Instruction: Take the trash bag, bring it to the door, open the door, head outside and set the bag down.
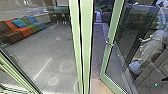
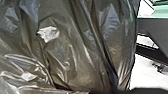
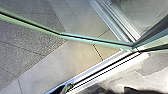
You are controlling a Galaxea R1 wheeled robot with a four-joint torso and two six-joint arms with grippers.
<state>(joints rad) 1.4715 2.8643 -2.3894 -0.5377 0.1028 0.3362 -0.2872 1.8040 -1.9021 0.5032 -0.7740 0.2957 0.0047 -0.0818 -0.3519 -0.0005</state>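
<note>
A pale green door (image 1: pixel 104 62) with a glass pane stands ajar on the right of the head view, a small handle on its edge. Close to it on the left rises a pale green post (image 1: pixel 86 47). Dark, shiny plastic of the trash bag (image 2: pixel 82 50) hangs crumpled right in front of the left wrist camera. In the right wrist view, the green-edged door frame (image 3: pixel 95 40) crosses above the floor near a metal threshold (image 3: pixel 100 66). How the fingers of either hand stand cannot be made out.
Beyond the glass lie grey paving (image 1: pixel 50 55) and a sofa (image 1: pixel 25 30) with orange, green and blue parts. A pale draped figure (image 1: pixel 152 47) shows behind or in the door's glass at the right.
</note>
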